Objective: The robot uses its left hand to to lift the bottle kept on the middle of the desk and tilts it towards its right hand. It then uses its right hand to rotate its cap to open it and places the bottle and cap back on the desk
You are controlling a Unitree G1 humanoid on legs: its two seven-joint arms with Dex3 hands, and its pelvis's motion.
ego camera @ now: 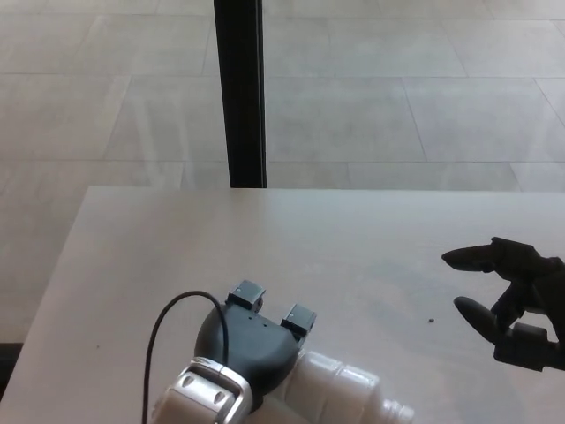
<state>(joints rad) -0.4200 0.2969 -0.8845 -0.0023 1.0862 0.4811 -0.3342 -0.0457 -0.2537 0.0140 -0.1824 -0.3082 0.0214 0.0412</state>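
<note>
Two hands: both are in sight, one low at the left of centre, one at the right edge.
Left hand point(252, 340): black, wrapped around the bottle's body from above, with two squared fingertips point(246, 294) poking up over the far side; it holds the bottle firmly.
Left wrist: a silver cuff point(207, 399) sits just behind the hand, and a thin black cable point(163, 327) loops out from it over the desk.
Bottle point(349, 393): white plastic, ribbed in rounded rings along its body, lying tilted nearly flat with its neck pointing toward the right hand.
Bottle position: low in the picture, at the near edge of the desk, a little right of the middle; whether it touches the desk I cannot tell.
Bottle neck point(399, 412): narrow, white, threaded; it runs down to the bottom edge, so the very tip is partly cut off.
Right hand point(512, 300): black, holding nothing, thumb and fingers spread wide apart in a loose claw, the upper finger point(468, 258) reaching toward the middle of the desk.
Gap between hands: the right hand stands well apart from the bottle's neck.
Desk point(265, 238): pale, smooth and matte, with a tiny dark speck point(431, 321) near the right hand.
Beyond the desk: a light tiled floor point(397, 97) and a black upright post point(240, 88) rising behind the far edge.
</note>
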